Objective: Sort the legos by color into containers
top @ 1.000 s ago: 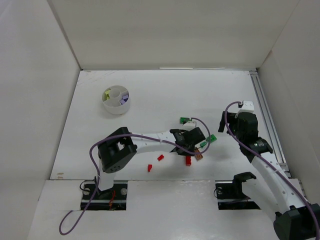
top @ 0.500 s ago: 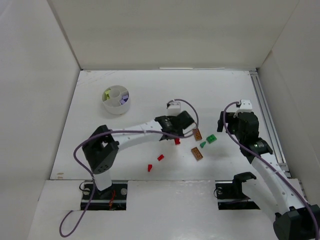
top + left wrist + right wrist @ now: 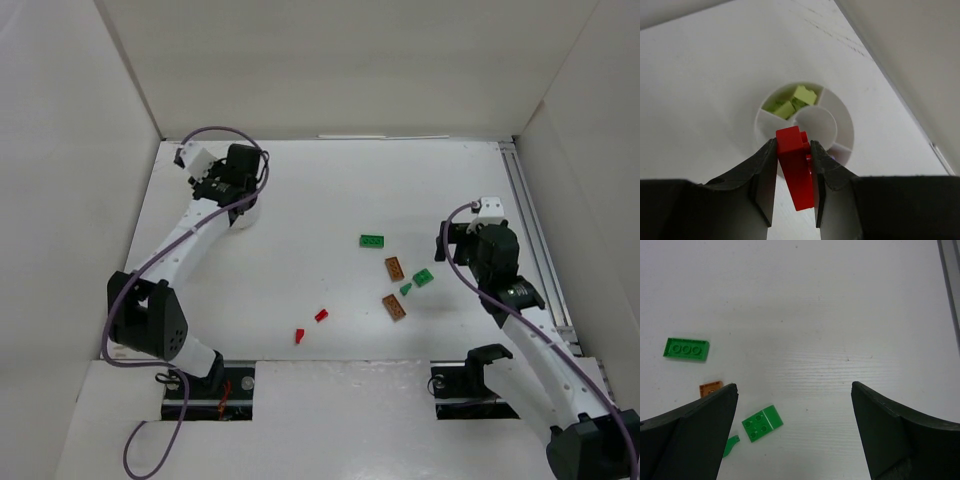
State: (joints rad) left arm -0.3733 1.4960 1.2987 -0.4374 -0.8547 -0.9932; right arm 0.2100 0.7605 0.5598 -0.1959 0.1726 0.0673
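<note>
The left hand [image 3: 792, 149] pinches a red lego [image 3: 796, 175] between nearly closed fingers, just over the round white cup [image 3: 849, 131] (overhead, the wrist hides this grip and most of the cup). Only the wrist camera shows yellow-green legos [image 3: 795, 101] in one compartment. The right hand [image 3: 794, 386] gapes wide, holding nothing, above the surface [image 3: 840, 315] near loose green legos [image 3: 686, 348]. Only overhead do two red bricks [image 3: 321, 315] appear.
</note>
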